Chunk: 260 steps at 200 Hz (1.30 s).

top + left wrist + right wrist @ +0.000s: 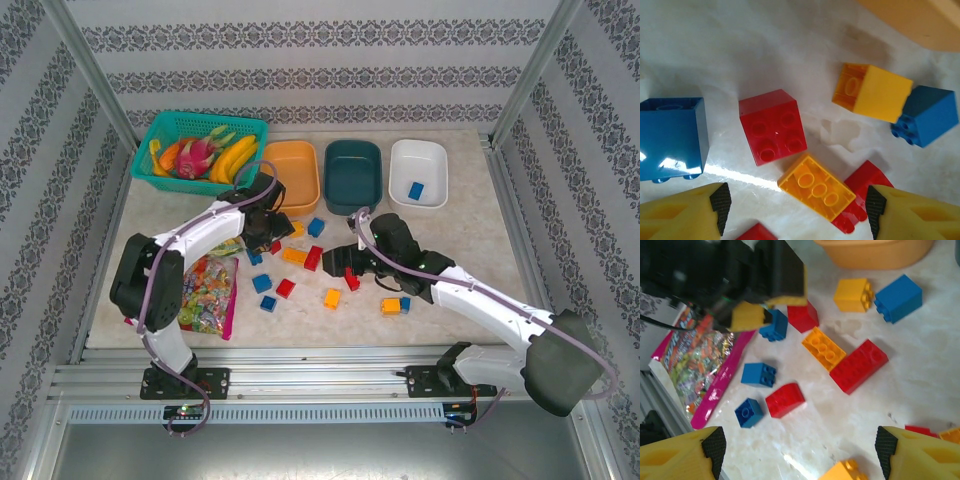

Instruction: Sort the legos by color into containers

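Three bowls stand in a row at the table's far edge: the orange bowl [290, 172], the teal bowl [352, 172] and the white bowl [425, 160], which holds one blue brick [415, 190]. The loose bricks [285, 288] lie on the table [470, 240] nearer the arms, between the bag [210, 290] on the left and the right arm.

The left gripper [797, 217] hangs low over this scatter, near the orange bowl, its jaws wide with nothing in them. Just ahead of its fingertips [685, 217], a flat yellow brick [815, 187] touches a long red brick [865, 182]. Beyond these lie a square red brick [771, 126], a blue block [670, 137] to the left, and a yellow cube [880, 92] just beside a blue cube [927, 115].

The right gripper [800, 460] is likewise spread wide and empty, over the middle of the table. In its wrist view the blue block sits close against one of the left gripper's yellow fingers; whether they touch is unclear. Nearer, a lone red brick [785, 399] and two small blue bricks [759, 374] lie beside the bag.
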Tool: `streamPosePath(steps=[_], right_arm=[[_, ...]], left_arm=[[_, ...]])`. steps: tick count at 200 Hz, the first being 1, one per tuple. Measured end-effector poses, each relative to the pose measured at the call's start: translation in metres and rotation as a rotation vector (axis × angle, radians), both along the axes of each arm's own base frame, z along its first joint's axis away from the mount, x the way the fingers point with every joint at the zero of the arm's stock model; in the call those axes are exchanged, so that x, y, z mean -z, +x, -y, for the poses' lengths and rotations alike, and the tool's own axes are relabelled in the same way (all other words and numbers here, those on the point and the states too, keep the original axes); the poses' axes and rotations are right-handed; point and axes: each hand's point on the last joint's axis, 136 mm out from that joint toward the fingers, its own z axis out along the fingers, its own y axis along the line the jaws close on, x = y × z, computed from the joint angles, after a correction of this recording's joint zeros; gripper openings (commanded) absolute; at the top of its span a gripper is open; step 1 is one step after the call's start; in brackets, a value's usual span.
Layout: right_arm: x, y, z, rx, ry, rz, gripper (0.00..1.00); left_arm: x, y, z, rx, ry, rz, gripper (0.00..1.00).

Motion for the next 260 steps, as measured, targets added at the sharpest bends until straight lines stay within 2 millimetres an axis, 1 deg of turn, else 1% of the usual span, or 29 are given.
streamPosePath(steps=[27,51,69,83,94,102,125,152,166,192,212,230,243,260], right_arm=[[-0.008,0.003,-0.005,0.001,0.026,0.033,0.81],[-0.01,0.006,-0.005,0.01,0.029,0.04,0.81],[-0.01,0.006,-0.005,0.011,0.029,0.041,0.82],[-0.01,0.006,-0.005,0.012,0.029,0.04,0.88],[-0.009,0.007,-0.004,0.021,0.032,0.033,0.97],[-0.009,0.007,-0.004,0.027,0.031,0.031,0.97],[-0.006,0.009,-0.003,0.038,0.023,0.028,0.98],[-0.001,0.012,-0.004,0.045,0.009,0.018,0.98],[-0.001,0.014,-0.005,0.048,0.01,0.017,0.98],[-0.008,0.018,-0.007,0.052,0.017,0.029,0.97],[-0.015,0.022,-0.007,0.061,0.023,0.043,0.97],[-0.023,0.028,-0.006,0.085,0.025,0.066,0.97],[-0.028,0.035,-0.001,0.118,0.027,0.081,0.97],[-0.037,0.046,0.006,0.172,0.038,0.091,0.98]], left_arm=[[0.008,0.005,0.0,-0.033,0.002,-0.02,0.68],[0.01,0.011,-0.005,-0.062,0.01,-0.021,0.64],[0.015,0.013,-0.006,-0.074,0.016,-0.031,0.64],[0.019,0.014,-0.007,-0.076,0.024,-0.039,0.61],[0.022,0.014,-0.007,-0.077,0.028,-0.046,0.61],[0.024,0.014,-0.007,-0.078,0.033,-0.048,0.6],[0.028,0.015,-0.008,-0.081,0.043,-0.054,0.5],[0.035,0.016,-0.008,-0.081,0.05,-0.069,0.43],[0.037,0.016,-0.008,-0.081,0.053,-0.073,0.38],[0.033,0.02,-0.009,-0.082,0.062,-0.059,0.34],[0.027,0.022,-0.012,-0.082,0.083,-0.049,0.33],[0.01,0.027,-0.014,-0.072,0.101,-0.019,0.32],[-0.012,0.035,-0.014,-0.06,0.104,0.028,0.32],[-0.052,0.053,-0.009,-0.031,0.09,0.124,0.32]])
